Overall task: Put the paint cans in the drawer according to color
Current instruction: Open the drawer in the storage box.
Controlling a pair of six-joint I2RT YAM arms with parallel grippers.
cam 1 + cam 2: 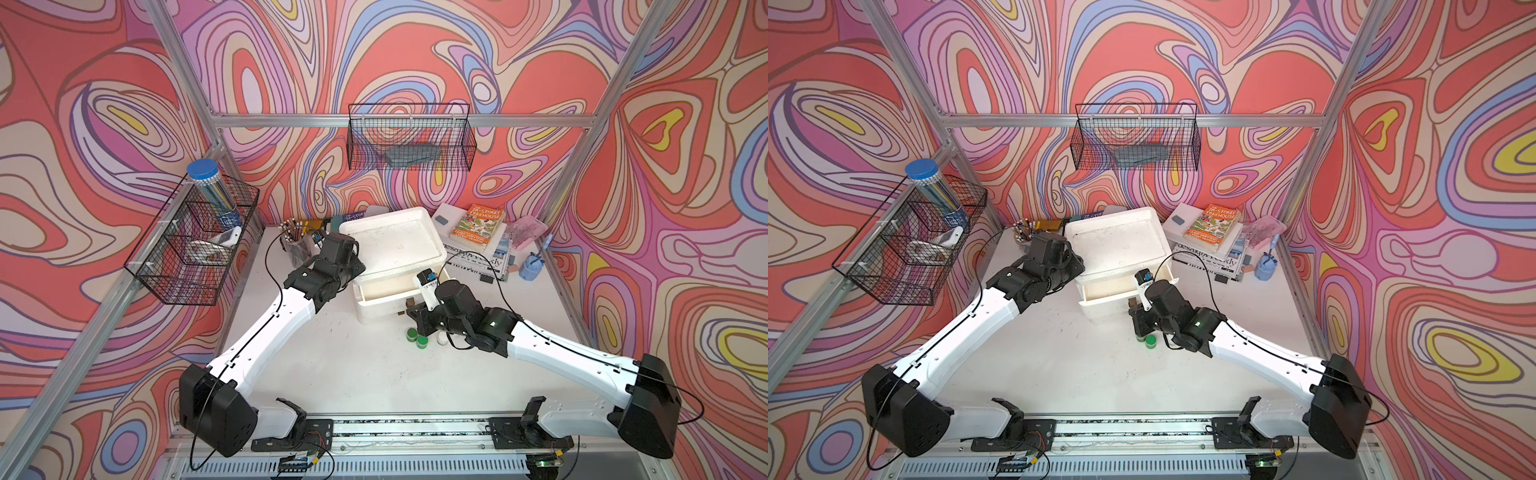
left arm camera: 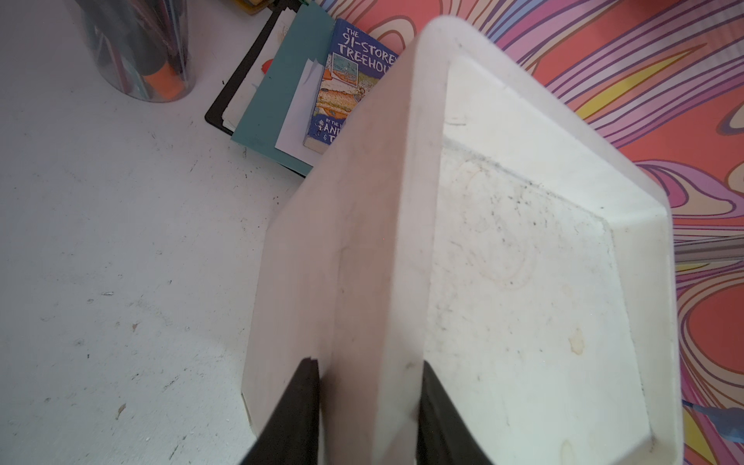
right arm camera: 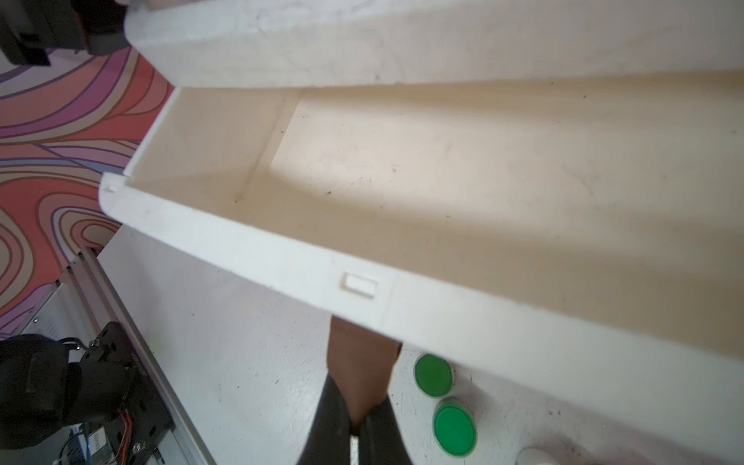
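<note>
- Clamped on the drawer unit's (image 2: 402, 201) left rim, low in the frame, the left tool (image 2: 368, 364) is used as a brace; that hold should be kept firm.
- Mid-frame, the drawer (image 3: 443, 181) is seen pulled out, bare.
- Right tool (image 3: 359, 396) is pinched on a brown pull tab (image 3: 362, 346), best released before reaching.
- Lower right, green paint cans (image 3: 432, 375) and a white paint can (image 3: 531, 458) are seen on the tabletop (image 3: 241, 342).
</note>
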